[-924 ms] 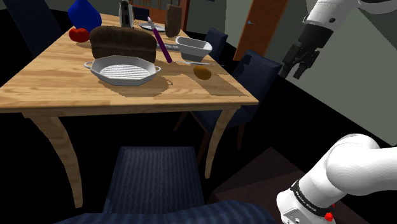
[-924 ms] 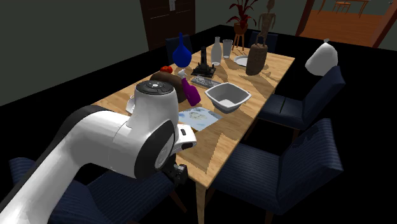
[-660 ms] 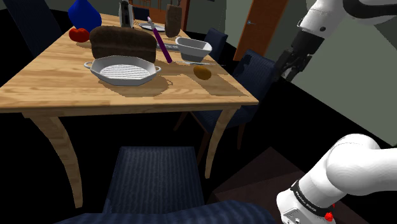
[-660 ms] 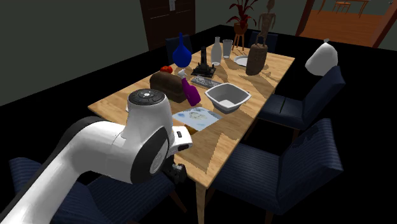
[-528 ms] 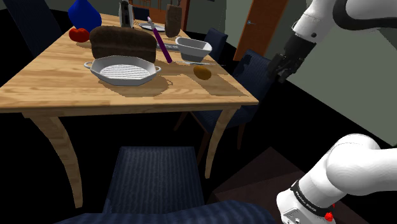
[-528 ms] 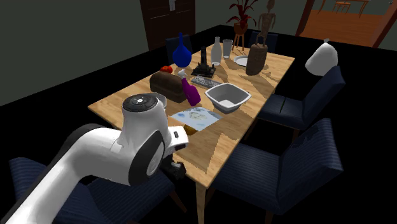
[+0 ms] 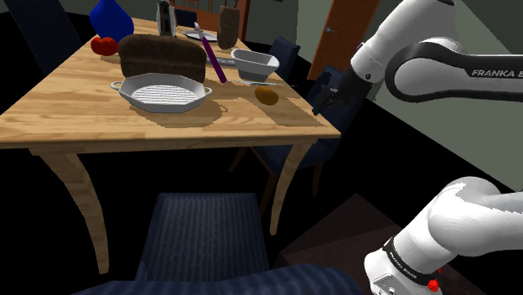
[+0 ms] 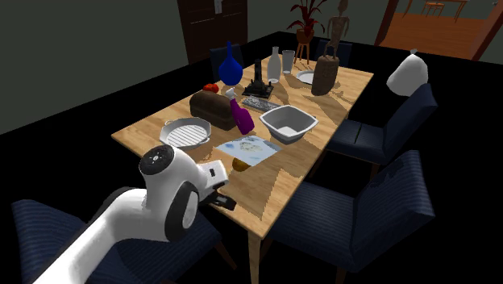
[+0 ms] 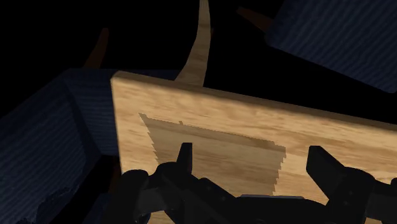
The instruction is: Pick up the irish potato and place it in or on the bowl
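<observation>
Approach stage — nothing grasped yet.
Potato (image 7: pixel 266 95) lies on the wooden table (image 7: pixel 67 117) just beside the white bowl (image 7: pixel 255 60); the gripper (image 7: pixel 322 104) hovers by the table's corner, well apart from the potato, fingers (image 9: pixel 184 158) spread and empty — grasp, lift and placing all remain.

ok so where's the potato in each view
Shoulder view: potato near the right corner of the table, in front of the white bowl.
Second exterior view: potato on the table's near end, in front of the bowl.
Wrist view: open claw over a table corner.
Shared landmark: the table.
</observation>
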You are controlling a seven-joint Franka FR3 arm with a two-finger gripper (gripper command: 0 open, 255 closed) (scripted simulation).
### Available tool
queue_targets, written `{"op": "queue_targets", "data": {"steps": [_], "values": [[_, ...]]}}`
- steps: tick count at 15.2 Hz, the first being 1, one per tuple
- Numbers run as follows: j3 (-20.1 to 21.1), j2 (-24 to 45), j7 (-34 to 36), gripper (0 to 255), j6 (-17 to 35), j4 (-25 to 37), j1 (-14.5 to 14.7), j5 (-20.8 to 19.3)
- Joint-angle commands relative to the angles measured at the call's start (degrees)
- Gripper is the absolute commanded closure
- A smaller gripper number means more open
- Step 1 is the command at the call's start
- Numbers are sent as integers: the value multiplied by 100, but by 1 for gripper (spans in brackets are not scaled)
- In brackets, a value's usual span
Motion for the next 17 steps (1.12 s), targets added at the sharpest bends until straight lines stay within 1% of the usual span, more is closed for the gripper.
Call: {"op": "queue_targets", "data": {"steps": [1,3,4,5,6,7,8,9,10,11,12,13,14,15,16,17], "values": [[241,293,239,0,910,-187,-175,-226],[566,629,575,0,1711,-267,-454,-521],[764,811,778,0,2102,-279,-647,-705],[992,997,1011,0,2485,-272,-886,-922],[1266,1181,1276,0,2856,-243,-1185,-1169],[1592,1357,1578,0,3214,-194,-1553,-1453],[1979,1515,1923,0,3555,-122,-1998,-1775],[2447,1644,2305,0,3881,-27,-2539,-2123],[2995,1730,2723,0,4192,90,-3175,-2494],[3623,1754,3157,0,4493,227,-3901,-2851],[4302,1698,3576,0,4790,378,-4686,-3154],[4981,1548,3945,0,5089,536,-5473,-3357],[5599,1314,4251,0,5386,697,-6199,-3452],[6123,1016,4485,0,5673,856,-6827,-3433],[6152,996,4427,0,5689,852,-6848,-3352],[6301,991,4437,0,5746,909,-7037,-3341]]}}
